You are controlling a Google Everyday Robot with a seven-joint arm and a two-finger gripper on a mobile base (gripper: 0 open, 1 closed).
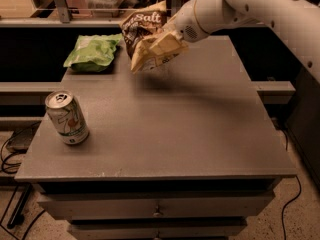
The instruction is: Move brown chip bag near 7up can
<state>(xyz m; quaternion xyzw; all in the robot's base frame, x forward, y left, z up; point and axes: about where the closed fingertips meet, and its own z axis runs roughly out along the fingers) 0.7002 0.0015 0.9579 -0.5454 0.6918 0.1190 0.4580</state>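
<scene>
The brown chip bag [146, 38], dark brown on top with white "Salt" lettering and pale yellow below, hangs in the air above the back middle of the grey table [190, 129]. My gripper [167, 40] is shut on the bag's right side and holds it clear of the tabletop; the white arm reaches in from the upper right. The 7up can [66, 117], silver-white with green and red markings, stands upright near the table's front left edge, well apart from the bag.
A plain green chip bag [92, 51] lies at the table's back left corner. A drawer front [157, 206] sits below the tabletop. Cables [12, 149] lie on the floor at the left. A dark shelf edge runs behind the table.
</scene>
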